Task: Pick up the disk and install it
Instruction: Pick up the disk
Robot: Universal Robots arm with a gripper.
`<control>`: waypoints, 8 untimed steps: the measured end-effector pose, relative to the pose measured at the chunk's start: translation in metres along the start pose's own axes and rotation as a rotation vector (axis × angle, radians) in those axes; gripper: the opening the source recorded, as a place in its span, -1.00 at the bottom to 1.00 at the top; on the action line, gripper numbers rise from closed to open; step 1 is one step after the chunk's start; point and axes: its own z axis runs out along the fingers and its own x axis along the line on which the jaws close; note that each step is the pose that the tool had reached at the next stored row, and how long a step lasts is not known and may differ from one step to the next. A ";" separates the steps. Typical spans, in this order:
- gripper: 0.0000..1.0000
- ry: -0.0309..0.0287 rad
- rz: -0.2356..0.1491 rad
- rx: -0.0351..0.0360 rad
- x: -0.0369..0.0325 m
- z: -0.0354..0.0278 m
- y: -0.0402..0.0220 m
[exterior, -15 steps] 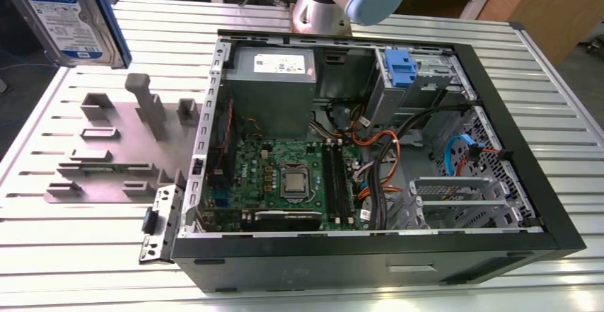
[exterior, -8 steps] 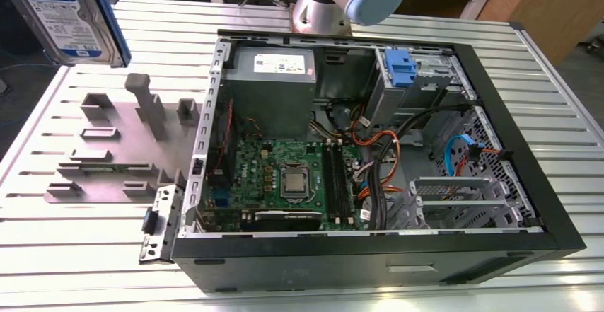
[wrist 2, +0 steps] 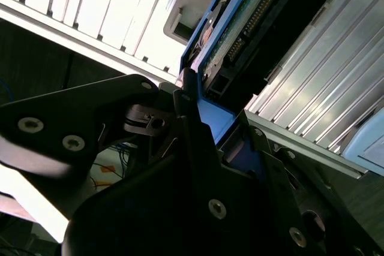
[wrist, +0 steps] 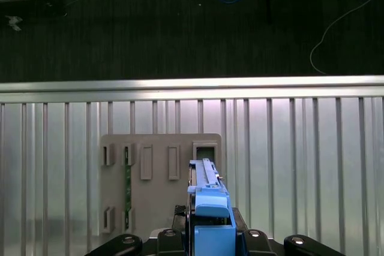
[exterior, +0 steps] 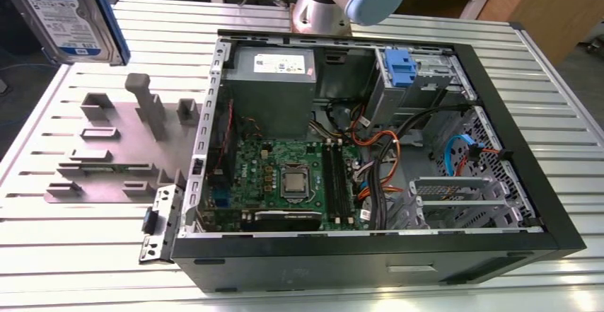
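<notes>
The disk (exterior: 68, 15), a flat silver drive in a blue plastic frame, is gripped by the black pincer (wrist: 208, 238); the slatted metal tabletop (wrist: 300, 160) is seen beneath it.

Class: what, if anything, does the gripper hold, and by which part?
The gripper holds the disk, clamped at one end on its blue carrier frame.

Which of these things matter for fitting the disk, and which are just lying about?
In the job: disk, gripped by the end effector; computer case, probably its destination.
Just there: grey fixture plate; power supply; motherboard.
</notes>
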 end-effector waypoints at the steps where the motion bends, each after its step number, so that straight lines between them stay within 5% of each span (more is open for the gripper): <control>1: -0.27 0.0000 0.000 0.0001 0.0000 -0.0005 0.0000; 8: -0.27 0.0000 0.000 -0.0001 0.0001 -0.0037 0.0000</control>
